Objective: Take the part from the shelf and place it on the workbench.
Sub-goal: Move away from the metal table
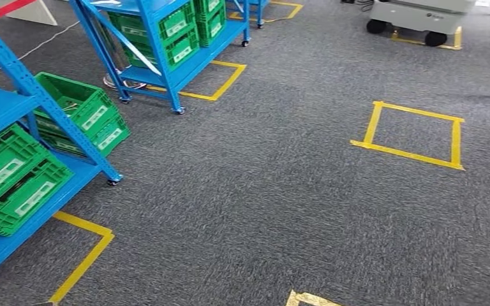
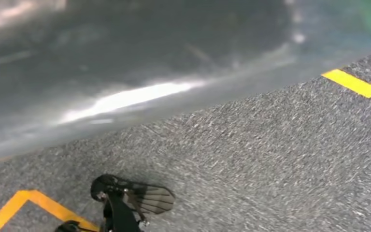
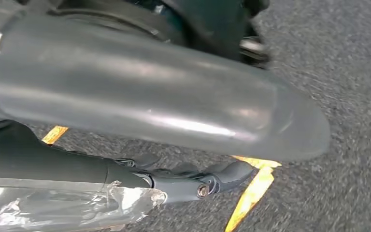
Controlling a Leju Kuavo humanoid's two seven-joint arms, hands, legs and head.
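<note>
The part itself cannot be picked out: it may lie in the green crates on the near blue shelf at left, or be the crinkled silvery wrapping beside the right hand (I cannot tell if the dark fingers, lying fairly straight, grip it). The step looks like walking across the carpet; next comes facing the shelf or finding the desk

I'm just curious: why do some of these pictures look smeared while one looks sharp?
Head view: sharp, evenly lit, green crates and yellow tape square crisp. Left wrist view: blurred, a glare streak across a grey surface. Right wrist view: soft, with sheen on the silver cover beside the right hand.
</note>
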